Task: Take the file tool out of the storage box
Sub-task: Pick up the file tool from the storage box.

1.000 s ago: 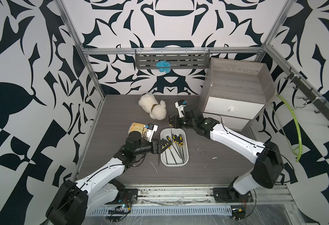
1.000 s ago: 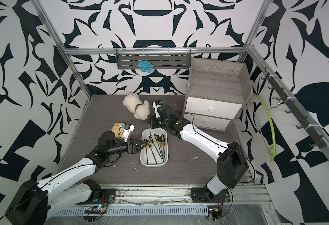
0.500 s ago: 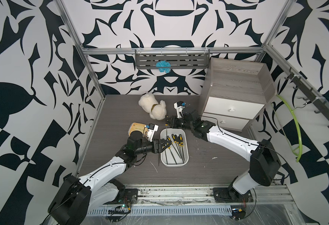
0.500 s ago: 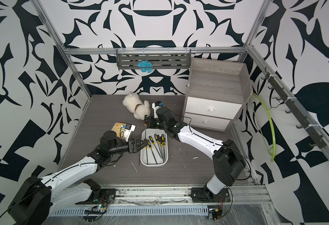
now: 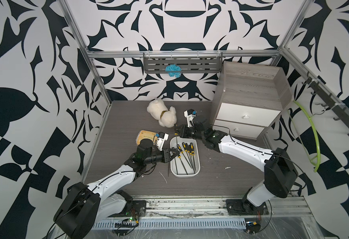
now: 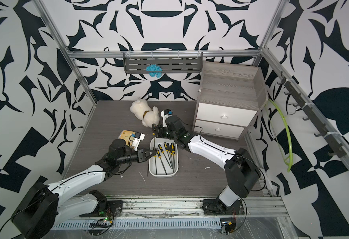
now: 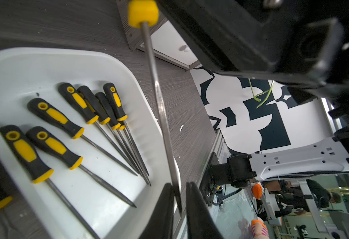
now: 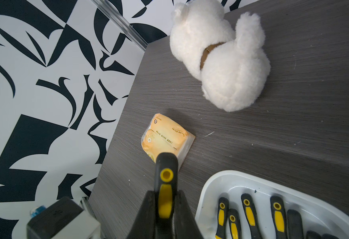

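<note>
The storage box [image 5: 185, 176] is a shallow white tray mid-table, with several black-and-yellow files [image 5: 187, 148] lying in it. My right gripper [image 5: 179, 132] hovers over the tray's far end, shut on the handle [image 8: 166, 175] of one file tool [image 6: 153, 142]. That file's steel shaft [image 7: 159, 99] hangs above the tray's left wall. My left gripper [image 7: 178, 186] is shut on the lower end of the shaft, at the tray's left side [image 5: 176, 153]. Both arms hold the same file. Another file [image 5: 168, 170] lies on the table left of the tray.
A white plush toy [image 5: 163, 115] sits behind the tray, and a yellow tissue pack [image 8: 166, 136] lies to its left. The grey two-drawer cabinet [image 5: 250, 103] stands at the back right. A wall shelf [image 5: 181, 65] carries a blue item. A green hoop [image 5: 312, 134] hangs on the right.
My left gripper's jaws have stayed at the file's shaft. The right gripper, still holding the handle, has shifted slightly left.
</note>
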### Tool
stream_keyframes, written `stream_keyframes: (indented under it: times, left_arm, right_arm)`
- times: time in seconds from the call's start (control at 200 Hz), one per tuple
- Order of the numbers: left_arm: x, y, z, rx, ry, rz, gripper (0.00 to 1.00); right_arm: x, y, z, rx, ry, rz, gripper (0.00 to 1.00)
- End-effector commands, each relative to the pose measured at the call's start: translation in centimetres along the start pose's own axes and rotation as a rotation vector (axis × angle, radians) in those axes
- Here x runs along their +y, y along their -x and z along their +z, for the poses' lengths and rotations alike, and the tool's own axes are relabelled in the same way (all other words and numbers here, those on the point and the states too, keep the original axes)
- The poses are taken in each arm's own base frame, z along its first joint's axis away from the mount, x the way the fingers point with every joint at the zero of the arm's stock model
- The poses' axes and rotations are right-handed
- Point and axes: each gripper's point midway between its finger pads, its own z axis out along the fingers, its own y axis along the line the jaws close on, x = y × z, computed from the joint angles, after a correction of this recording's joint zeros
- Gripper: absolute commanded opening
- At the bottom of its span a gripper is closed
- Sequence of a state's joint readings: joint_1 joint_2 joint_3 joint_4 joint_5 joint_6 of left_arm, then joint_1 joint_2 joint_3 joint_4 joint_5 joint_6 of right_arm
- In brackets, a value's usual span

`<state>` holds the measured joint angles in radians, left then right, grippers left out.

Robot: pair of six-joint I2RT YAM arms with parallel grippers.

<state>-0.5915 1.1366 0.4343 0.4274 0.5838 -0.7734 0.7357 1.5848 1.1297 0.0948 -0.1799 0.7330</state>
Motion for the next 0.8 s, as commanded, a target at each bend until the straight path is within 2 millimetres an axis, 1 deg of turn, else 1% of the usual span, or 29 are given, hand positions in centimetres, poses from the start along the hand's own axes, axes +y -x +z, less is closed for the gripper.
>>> stream_keyframes:
  times: [0.0,0.04,0.12,0.235,0.27,0.31,0.38,0.415,0.445,0.485,0.56,0.625,0.69,0.795]
  left_arm:
    - [-0.8,0.6,0.3,-0.001,-0.025,0.022,0.1]
    - [-0.7,0.6,0.4,0.001,-0.024,0.019,0.09]
    - [-0.8,0.6,0.4,0.001,-0.024,0.019,0.0]
    - [-0.6,0.6,0.3,-0.005,-0.014,0.02,0.0]
    - [-0.6,0.5,0.2,-0.003,-0.011,0.019,0.0]
    - [-0.5,0.5,0.2,-0.001,-0.009,0.02,0.0]
    - [-0.5,0.5,0.2,0.002,-0.008,0.02,0.0]
    - [-0.5,0.4,0.2,0.006,-0.005,0.017,0.0]
    - [-0.4,0.4,0.2,0.01,0.004,0.017,0.0]
    - [0.0,0.3,0.1,0.015,0.033,0.009,0.0]
    - [1.2,0.0,-0.4,0.037,0.128,-0.003,0.0]
    - [2.1,-0.4,-1.2,0.067,0.222,-0.003,0.0]
    - [3.3,-0.7,-2.3,0.081,0.329,-0.014,0.0]
    - [5.3,-2.7,-4.6,0.148,0.491,-0.061,0.0]
  right_arm:
    - [1.9,1.4,-1.3,-0.066,0.063,-0.012,0.0]
    - [1.9,1.3,-1.3,-0.069,0.066,-0.008,0.0]
    - [1.9,1.1,-1.3,-0.071,0.077,0.002,0.0]
    - [1.8,0.9,-1.3,-0.071,0.081,0.003,0.0]
    - [1.9,0.9,-1.4,-0.068,0.086,-0.001,0.02]
    - [2.0,0.9,-1.4,-0.066,0.091,-0.005,0.08]
    - [2.3,0.5,-1.5,-0.051,0.109,-0.006,0.28]
    - [2.6,0.4,-1.7,-0.047,0.13,-0.002,0.35]
    - [2.7,0.4,-1.9,-0.046,0.137,0.002,0.38]
    - [2.9,0.4,-2.3,-0.043,0.138,-0.002,0.4]
    - [3.2,0.5,-3.2,-0.035,0.128,-0.027,0.42]
    - [2.9,0.5,-4.2,-0.025,0.092,-0.061,0.42]
    - [2.4,0.3,-5.4,-0.008,0.042,-0.109,0.43]
    - [0.5,0.0,-7.1,0.026,-0.072,-0.203,0.43]
